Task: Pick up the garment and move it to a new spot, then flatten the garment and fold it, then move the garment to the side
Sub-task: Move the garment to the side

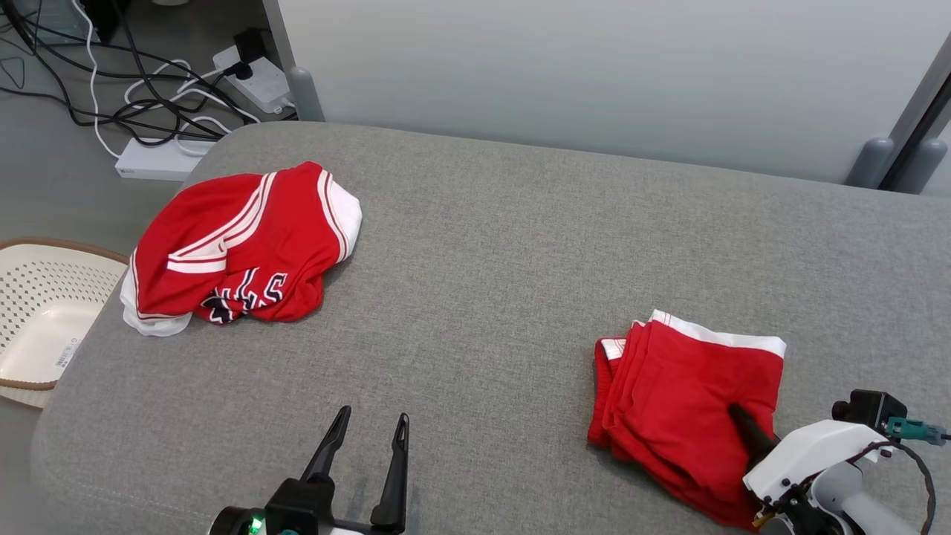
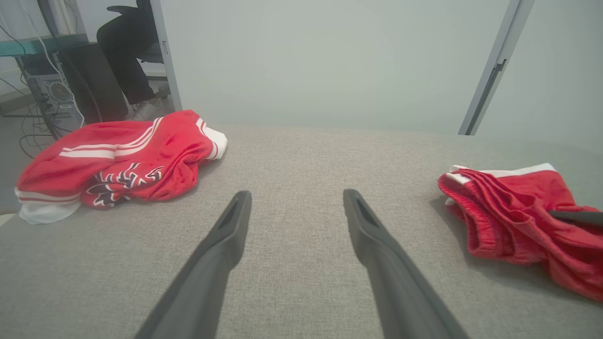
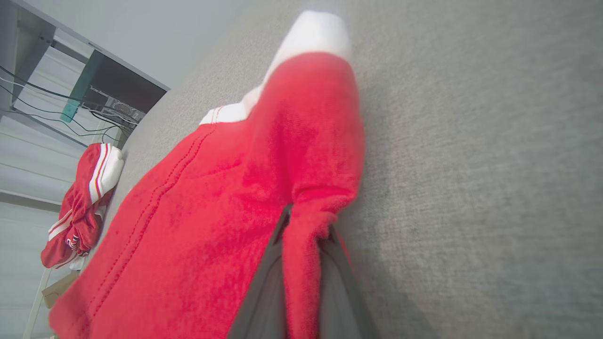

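A folded red garment [image 1: 683, 386] with a white hem lies at the right front of the grey padded surface [image 1: 483, 260]. My right gripper [image 1: 739, 416] lies on its near right corner, shut on a pinch of the red fabric; in the right wrist view the cloth [image 3: 212, 212] is squeezed between the two fingers of the right gripper [image 3: 306, 226]. My left gripper [image 1: 374, 416] stands open and empty over bare grey surface at the front middle. In the left wrist view the left gripper [image 2: 297, 195] points between the folded garment [image 2: 509, 212] and a second garment.
A second red garment [image 1: 238, 245] with white stripes and lettering lies crumpled at the far left. Off the left edge stands a cream perforated basket [image 1: 44, 312]. Power strips and cables [image 1: 252, 74] lie on the floor behind. A seated person's leg [image 2: 122, 52] shows beyond.
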You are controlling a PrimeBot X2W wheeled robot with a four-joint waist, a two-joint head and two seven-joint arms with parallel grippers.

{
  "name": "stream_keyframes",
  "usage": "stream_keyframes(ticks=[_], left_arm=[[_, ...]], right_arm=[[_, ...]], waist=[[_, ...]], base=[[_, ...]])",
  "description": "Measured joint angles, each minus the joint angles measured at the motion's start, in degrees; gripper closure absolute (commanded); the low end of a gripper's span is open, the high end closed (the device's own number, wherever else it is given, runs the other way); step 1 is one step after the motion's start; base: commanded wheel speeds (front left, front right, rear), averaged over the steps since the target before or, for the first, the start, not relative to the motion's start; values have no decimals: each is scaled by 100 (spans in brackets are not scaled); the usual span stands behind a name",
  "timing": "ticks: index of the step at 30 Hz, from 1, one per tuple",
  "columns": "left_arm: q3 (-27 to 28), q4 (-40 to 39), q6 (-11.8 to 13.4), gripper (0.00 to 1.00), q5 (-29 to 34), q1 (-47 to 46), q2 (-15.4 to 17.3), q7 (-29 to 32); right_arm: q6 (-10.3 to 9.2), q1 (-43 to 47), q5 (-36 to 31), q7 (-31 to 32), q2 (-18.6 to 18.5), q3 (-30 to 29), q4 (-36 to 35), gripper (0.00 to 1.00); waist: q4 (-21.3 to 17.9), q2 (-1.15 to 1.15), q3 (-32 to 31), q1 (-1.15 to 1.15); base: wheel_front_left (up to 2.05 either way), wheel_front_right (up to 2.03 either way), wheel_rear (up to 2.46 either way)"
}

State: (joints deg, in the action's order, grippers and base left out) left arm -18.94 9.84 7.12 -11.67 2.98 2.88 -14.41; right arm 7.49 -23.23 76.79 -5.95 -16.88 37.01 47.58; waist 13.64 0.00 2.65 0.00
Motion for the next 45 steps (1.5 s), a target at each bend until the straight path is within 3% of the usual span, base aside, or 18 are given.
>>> stream_keyframes(ticks=[6, 18, 28, 34, 45], left_arm=[[-7, 10, 0, 0, -1, 0, 1, 0], [-29, 2, 27, 0, -1, -1, 1, 0], [-14, -54, 49, 0, 111, -264, 0, 0], [-32, -34, 4, 0, 211, -491, -1, 0], [-205, 55, -51, 0, 259, -817, -5, 0]], right_arm=[[0, -65, -32, -333, -108, 349, -69, 100], [0, -700, -905, -778, -347, 915, -224, 100], [0, -691, -1794, -821, -332, -168, -275, 100], [0, -498, -2278, -821, -213, -857, -291, 100], [0, -97, -2767, -821, -35, -1803, -412, 100]], waist=[[-27, 0, -75, 0], [-355, 0, -134, 0], [-1008, 0, -97, 0], [-1614, 0, 0, 0], [-2461, 0, 118, 0]], base=[[0, 0, 0], [0, 0, 0], [0, 0, 0], [0, 0, 0], [0, 0, 0]])
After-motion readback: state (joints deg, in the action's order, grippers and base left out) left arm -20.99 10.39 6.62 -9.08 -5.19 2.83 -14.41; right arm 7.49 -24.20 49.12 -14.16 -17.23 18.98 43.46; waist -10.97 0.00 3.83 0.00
